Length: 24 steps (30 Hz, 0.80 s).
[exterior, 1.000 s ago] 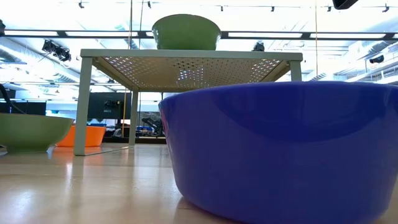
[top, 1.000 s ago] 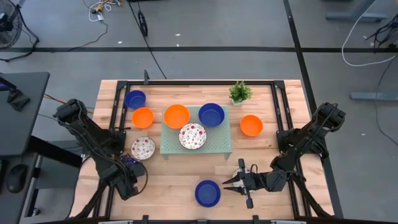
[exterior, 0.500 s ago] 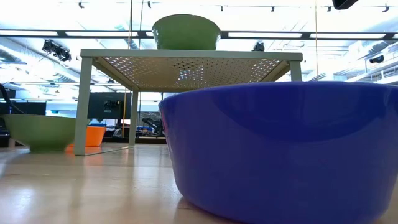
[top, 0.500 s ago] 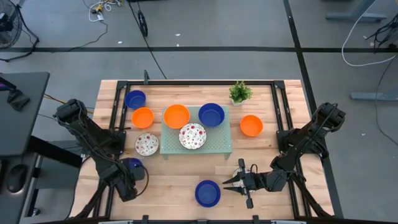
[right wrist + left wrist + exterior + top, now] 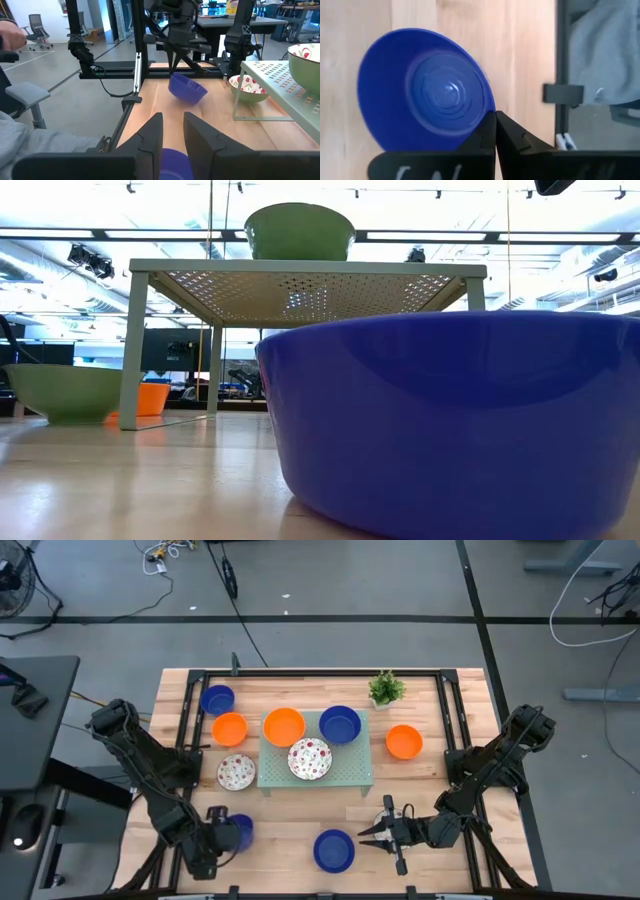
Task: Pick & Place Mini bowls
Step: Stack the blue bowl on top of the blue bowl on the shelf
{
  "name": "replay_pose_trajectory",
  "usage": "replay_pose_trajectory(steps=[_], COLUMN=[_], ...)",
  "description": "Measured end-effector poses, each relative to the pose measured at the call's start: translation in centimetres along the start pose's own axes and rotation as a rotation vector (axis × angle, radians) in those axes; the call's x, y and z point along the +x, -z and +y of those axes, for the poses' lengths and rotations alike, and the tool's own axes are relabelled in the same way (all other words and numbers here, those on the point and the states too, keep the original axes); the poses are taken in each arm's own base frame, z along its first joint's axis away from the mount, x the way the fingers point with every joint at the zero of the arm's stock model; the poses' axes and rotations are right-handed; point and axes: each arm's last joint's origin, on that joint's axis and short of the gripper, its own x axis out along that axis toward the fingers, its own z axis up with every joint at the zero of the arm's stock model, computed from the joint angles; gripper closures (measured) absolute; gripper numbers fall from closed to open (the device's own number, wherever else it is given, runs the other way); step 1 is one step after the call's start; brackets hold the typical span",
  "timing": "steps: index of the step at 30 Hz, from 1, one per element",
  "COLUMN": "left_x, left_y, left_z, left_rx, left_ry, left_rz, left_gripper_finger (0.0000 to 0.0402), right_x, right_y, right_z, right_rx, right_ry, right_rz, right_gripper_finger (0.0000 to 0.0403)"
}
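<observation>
The pale wooden desk (image 5: 280,830) carries a pale green perforated rectangular tray (image 5: 355,775) at its middle. The right wrist view shows the left gripper (image 5: 176,59) lifting a glossy dark blue mini bowl (image 5: 187,88), tilted, clear of the desk near the front left corner; its fingers (image 5: 485,136) pinch the rim. A second earlier it sat further back. The right gripper (image 5: 372,834) waits slightly open beside another blue bowl (image 5: 333,850) at the front edge.

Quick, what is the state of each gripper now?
Left gripper: shut on a blue bowl, held above the table.
Right gripper: open, holding nothing.
</observation>
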Motion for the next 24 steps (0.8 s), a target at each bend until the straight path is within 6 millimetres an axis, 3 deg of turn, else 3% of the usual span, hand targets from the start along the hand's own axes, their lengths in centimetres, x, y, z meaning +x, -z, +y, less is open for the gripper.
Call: replay_pose_trajectory(steps=[6,14,24], left_x=[0.3,3.1,3.5], left_y=[-0.3,-0.5,-0.7], left_z=[-0.1,-0.4,-0.2], left_rx=[0.074,0.205,0.270], left_ry=[-0.027,-0.071,-0.109], left_rz=[-0.050,-0.029,-0.042], left_gripper_finger=[0.0400,0.0395,0.0309], right_x=[0.0,0.0,0.0], right_y=[0.0,0.0,0.0], right_z=[0.0,0.0,0.0], right_rx=[0.000,-0.001,-0.001], right_ry=[0.000,0.000,0.000], right_rz=[0.000,0.000,0.000], right_gripper_finger=[0.0321,0.0321,0.0321])
